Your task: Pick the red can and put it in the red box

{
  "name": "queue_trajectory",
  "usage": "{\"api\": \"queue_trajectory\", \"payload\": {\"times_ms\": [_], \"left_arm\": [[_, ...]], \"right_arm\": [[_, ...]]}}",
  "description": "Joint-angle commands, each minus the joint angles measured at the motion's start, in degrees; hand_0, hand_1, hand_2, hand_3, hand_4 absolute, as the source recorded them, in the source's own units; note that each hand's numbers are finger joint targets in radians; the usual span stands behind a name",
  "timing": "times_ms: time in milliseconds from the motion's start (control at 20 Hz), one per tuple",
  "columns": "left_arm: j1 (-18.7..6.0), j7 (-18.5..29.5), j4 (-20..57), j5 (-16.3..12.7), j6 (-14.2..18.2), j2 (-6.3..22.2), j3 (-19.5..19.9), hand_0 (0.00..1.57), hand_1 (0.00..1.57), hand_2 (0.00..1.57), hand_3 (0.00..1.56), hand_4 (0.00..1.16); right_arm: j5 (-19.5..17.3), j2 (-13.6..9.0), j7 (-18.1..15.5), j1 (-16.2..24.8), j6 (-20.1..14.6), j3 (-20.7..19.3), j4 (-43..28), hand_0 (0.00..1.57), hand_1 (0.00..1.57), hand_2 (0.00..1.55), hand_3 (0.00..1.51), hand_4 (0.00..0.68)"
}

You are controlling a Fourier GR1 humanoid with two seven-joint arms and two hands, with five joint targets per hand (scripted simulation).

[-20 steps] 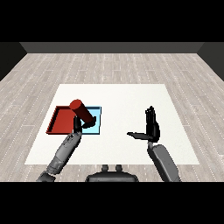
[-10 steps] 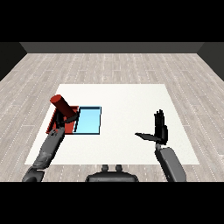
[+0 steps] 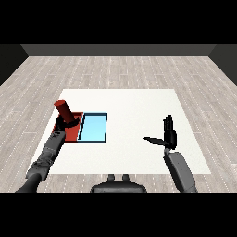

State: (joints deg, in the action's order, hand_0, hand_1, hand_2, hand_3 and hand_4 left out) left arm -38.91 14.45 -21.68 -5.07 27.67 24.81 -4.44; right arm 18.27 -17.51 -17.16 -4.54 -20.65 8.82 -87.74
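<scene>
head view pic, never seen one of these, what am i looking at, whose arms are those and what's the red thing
This picture is taken as if from the robot's own head, looking down and forward across a white table. The two grey forearms coming in from the lower corners are the robot's own, each ending in a black hand.

The left hand is curled round a red can, which is tilted and held over the red tray. Whether the can touches the tray cannot be told from this view. Right beside that tray lies a light blue tray with nothing showing in it.

The right hand is over the right side of the table, fingers straight and thumb out to the side, holding nothing.

The job is to put the red can in the red tray; the can is not yet released.
</scene>
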Motion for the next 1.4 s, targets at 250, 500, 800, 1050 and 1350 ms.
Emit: {"api": "queue_trajectory", "payload": {"times_ms": [250, 500, 800, 1050, 1350], "left_arm": [[-2.52, -6.51, 16.87, 2.84, 0.2, -0.96, -0.33, 0.59, 0.59, 0.63, 0.41, 0.78], [-1.05, -7.33, 19.1, -0.53, 4.62, -2.43, 3.72, 1.11, 1.11, 1.05, 0.0, 0.66], [-1.75, -10.26, 20.28, 0.64, -8.11, 1.66, 2.67, 0.0, 0.0, 0.0, 0.0, 0.0], [-2.87, -9.79, 19.76, 1.67, -7.03, 3.33, 1.95, 0.0, 0.0, 0.0, 0.0, 0.0], [-4.76, 3.22, 11.07, -3.73, -5.83, 1.51, 7.73, 0.0, 0.0, 0.0, 0.0, 0.0]], "right_arm": [[-0.21, 2.18, -4.81, -1.93, 1.46, -1.38, 7.68, 0.0, 0.0, 0.0, 0.0, 0.0], [0.35, 2.91, -5.45, -2.75, 2.76, -1.77, 9.15, 0.0, 0.0, 0.0, 0.0, 0.0], [-0.15, 3.91, -4.77, -4.84, 1.48, -2.27, 8.48, 0.0, 0.0, 0.0, 0.0, 0.0], [1.25, 3.14, -5.34, -2.66, 3.12, -3.75, 7.04, 0.0, 0.0, 0.0, 0.0, 0.0], [2.28, 2.78, -5.62, -2.83, 5.22, -4.41, 6.03, 0.0, 0.0, 0.0, 0.0, 0.0]]}}
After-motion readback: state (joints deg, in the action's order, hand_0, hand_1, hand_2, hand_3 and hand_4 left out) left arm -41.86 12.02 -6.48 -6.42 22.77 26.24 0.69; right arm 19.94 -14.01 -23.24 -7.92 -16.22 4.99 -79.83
